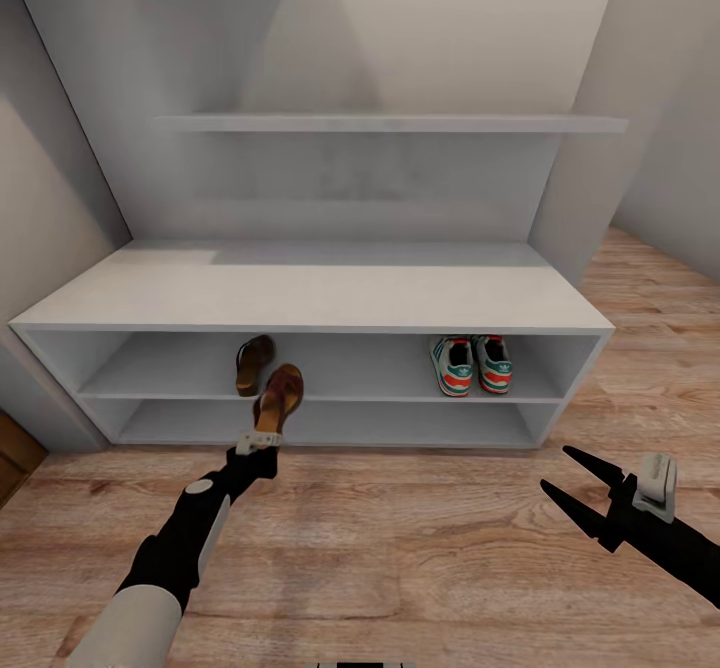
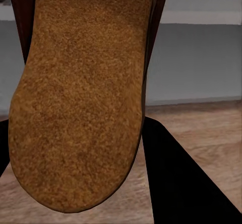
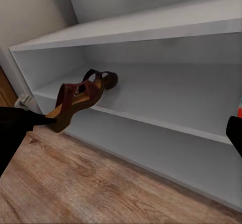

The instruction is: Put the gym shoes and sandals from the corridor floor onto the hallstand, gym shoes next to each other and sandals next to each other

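1. Gym shoes (image 1: 471, 364): both on the upper shelf tier of the hallstand (image 1: 300, 293), right part, side by side and touching. That half reads as done.
2. First sandal (image 1: 254, 363): lies on the same tier, left of centre, apart from the sneakers.
3. Second sandal (image 1: 278, 400): gripped at its heel end by the left tool (image 1: 258, 440), toe pointing toward the shelf, at the shelf's front edge just right of its mate. Tan sole faces the left wrist camera. Not yet set down.
4. Right tool (image 1: 580, 496): carries nothing, fingers spread wide, low over the corridor floor (image 1: 420, 568) at near right.
5. Judgement: one placement left, namely slide the held sandal in beside its mate and release.
6. Surface: brown wood-grain planks, no shoes seen on them.
7. Room: pale grey walls, a grey wall shelf (image 1: 390, 124) above the hallstand, lower tier bare.
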